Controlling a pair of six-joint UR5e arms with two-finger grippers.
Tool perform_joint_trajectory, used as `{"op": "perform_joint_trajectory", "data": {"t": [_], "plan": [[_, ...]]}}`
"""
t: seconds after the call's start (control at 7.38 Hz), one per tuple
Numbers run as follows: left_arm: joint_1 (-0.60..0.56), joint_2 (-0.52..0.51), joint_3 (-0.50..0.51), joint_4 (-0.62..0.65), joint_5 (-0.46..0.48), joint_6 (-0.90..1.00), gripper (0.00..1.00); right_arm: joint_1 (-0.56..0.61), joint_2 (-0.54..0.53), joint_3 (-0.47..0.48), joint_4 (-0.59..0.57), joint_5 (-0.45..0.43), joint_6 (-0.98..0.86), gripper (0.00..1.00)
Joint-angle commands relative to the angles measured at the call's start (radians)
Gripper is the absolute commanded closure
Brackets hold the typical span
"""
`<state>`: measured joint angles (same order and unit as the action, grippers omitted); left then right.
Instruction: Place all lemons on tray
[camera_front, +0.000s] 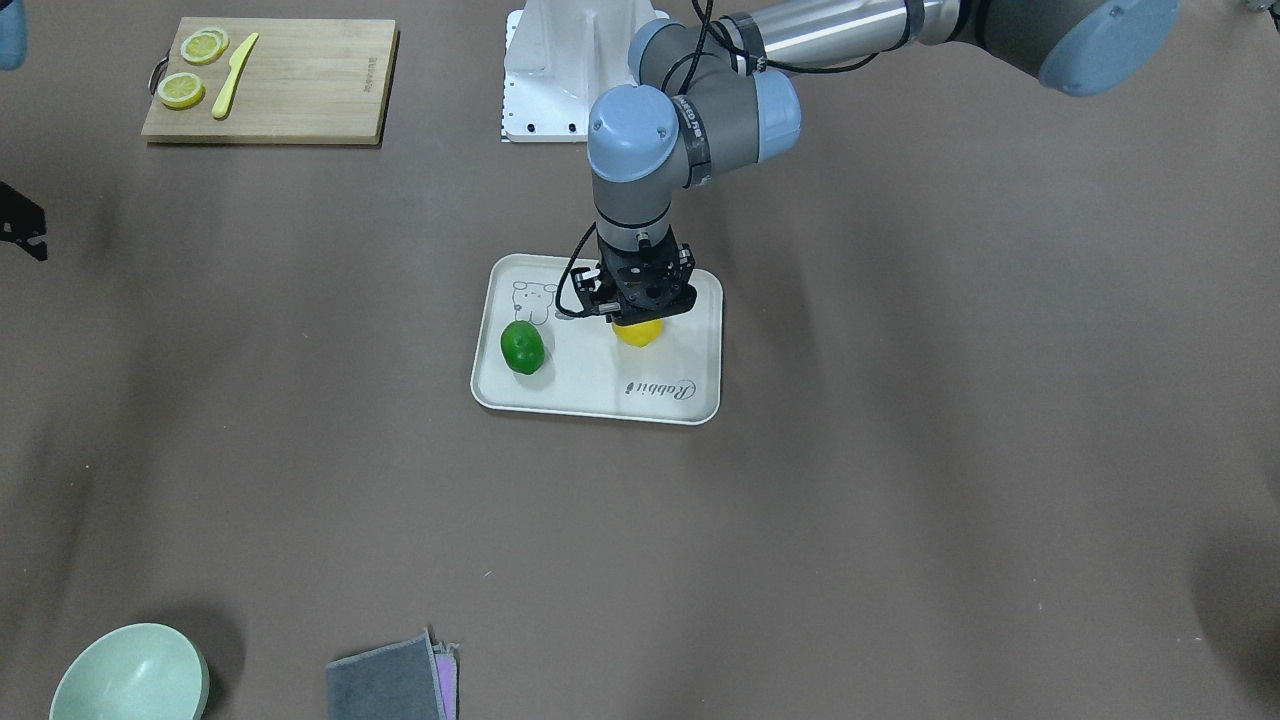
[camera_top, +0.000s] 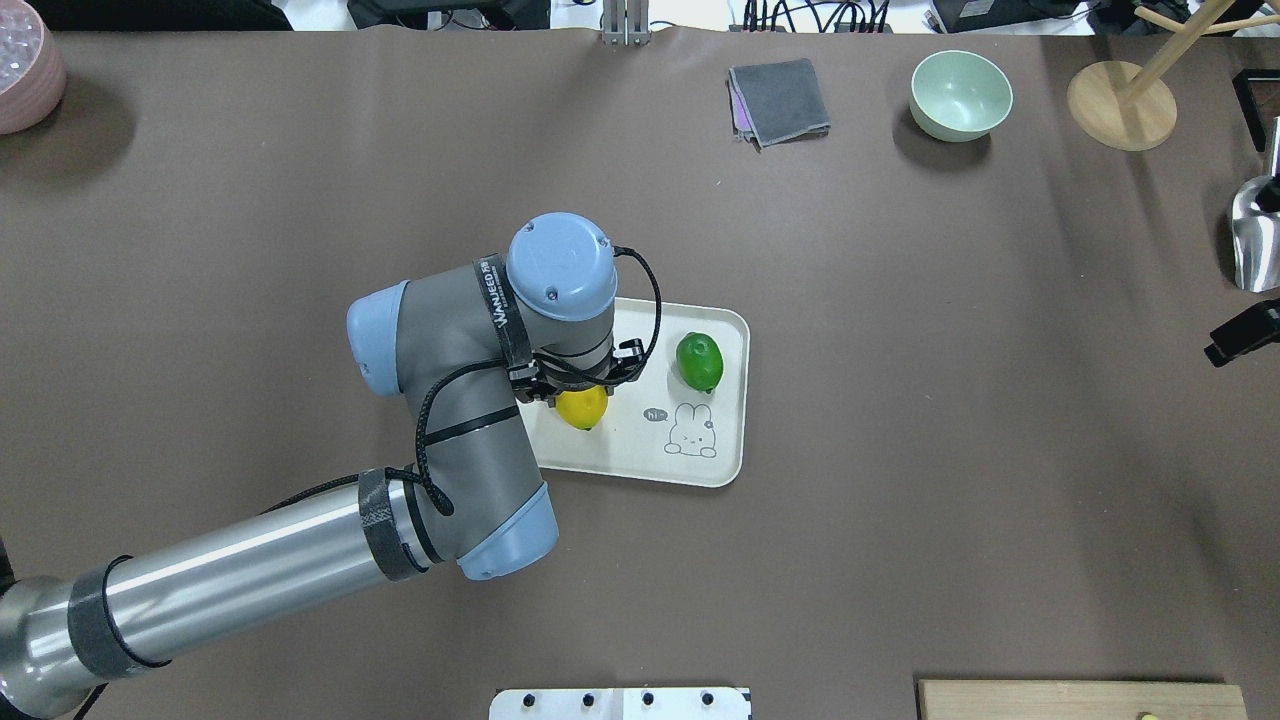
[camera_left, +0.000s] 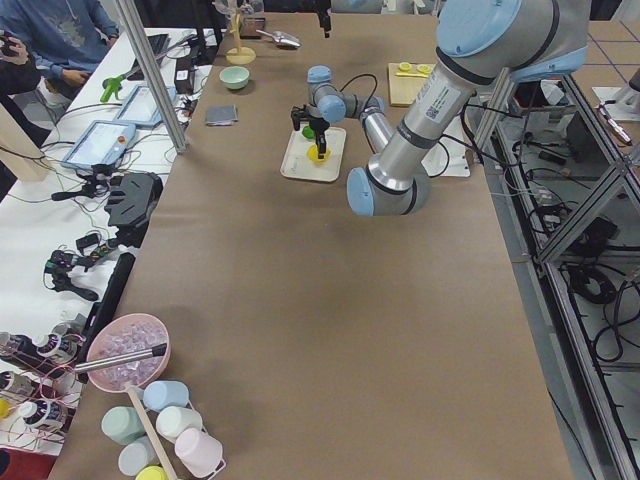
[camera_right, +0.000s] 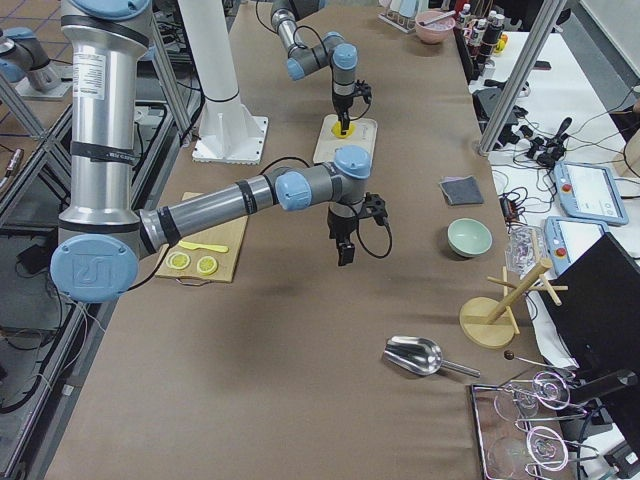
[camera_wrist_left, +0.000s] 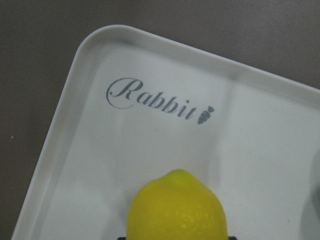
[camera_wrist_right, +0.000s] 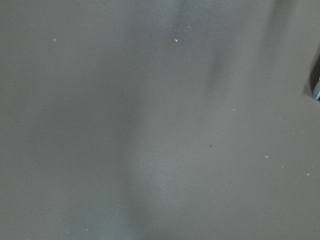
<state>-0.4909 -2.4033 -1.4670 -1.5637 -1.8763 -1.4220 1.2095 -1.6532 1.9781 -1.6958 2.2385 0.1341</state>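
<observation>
The cream-white tray (camera_front: 600, 414) with the "Rabbit" script lies mid-table; it also shows in the overhead view (camera_top: 735, 400) and the left wrist view (camera_wrist_left: 75, 100). The green lemon (camera_front: 522, 347) rests on the tray beside the rabbit drawing, free of any gripper, and shows overhead too (camera_top: 699, 361). My left gripper (camera_front: 638, 320) points straight down over the tray, opening to release the yellow lemon (camera_front: 638, 335), which is at or just above the tray floor (camera_wrist_left: 176, 210). My right gripper (camera_top: 1243, 335) is far off at the table's side; its fingers do not show clearly.
A wooden cutting board (camera_front: 300, 80) with lemon slices and a yellow knife (camera_front: 234, 76) sits near the robot's right side. A mint bowl (camera_top: 960, 95), a grey cloth (camera_top: 780, 100), a wooden stand (camera_top: 1120, 105) and a metal scoop (camera_top: 1255, 235) lie along the far side.
</observation>
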Motion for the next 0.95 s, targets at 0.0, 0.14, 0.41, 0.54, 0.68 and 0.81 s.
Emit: {"op": "perform_joint_trajectory", "data": {"t": [0.0, 0.14, 0.41, 0.54, 0.68, 0.81], "plan": [[-0.003, 0.006, -0.007, -0.013, 0.0, 0.0, 0.02, 0.119, 0.009, -0.089, -0.048, 0.068, -0.105, 0.0], [-0.015, 0.006, -0.012, -0.012, -0.001, 0.006, 0.02, 0.155, 0.025, -0.126, -0.051, 0.076, -0.107, 0.0], [-0.114, 0.038, -0.073, 0.028, -0.089, 0.065, 0.02, 0.257, 0.091, -0.233, -0.056, 0.084, -0.177, 0.0], [-0.188, 0.09, -0.125, 0.046, -0.159, 0.124, 0.02, 0.303, 0.117, -0.289, -0.058, 0.092, -0.218, 0.0], [-0.246, 0.164, -0.186, 0.051, -0.202, 0.19, 0.02, 0.323, 0.136, -0.301, -0.073, 0.09, -0.22, 0.0], [-0.299, 0.258, -0.249, 0.05, -0.24, 0.254, 0.02, 0.335, 0.157, -0.323, -0.07, 0.087, -0.206, 0.0]]}}
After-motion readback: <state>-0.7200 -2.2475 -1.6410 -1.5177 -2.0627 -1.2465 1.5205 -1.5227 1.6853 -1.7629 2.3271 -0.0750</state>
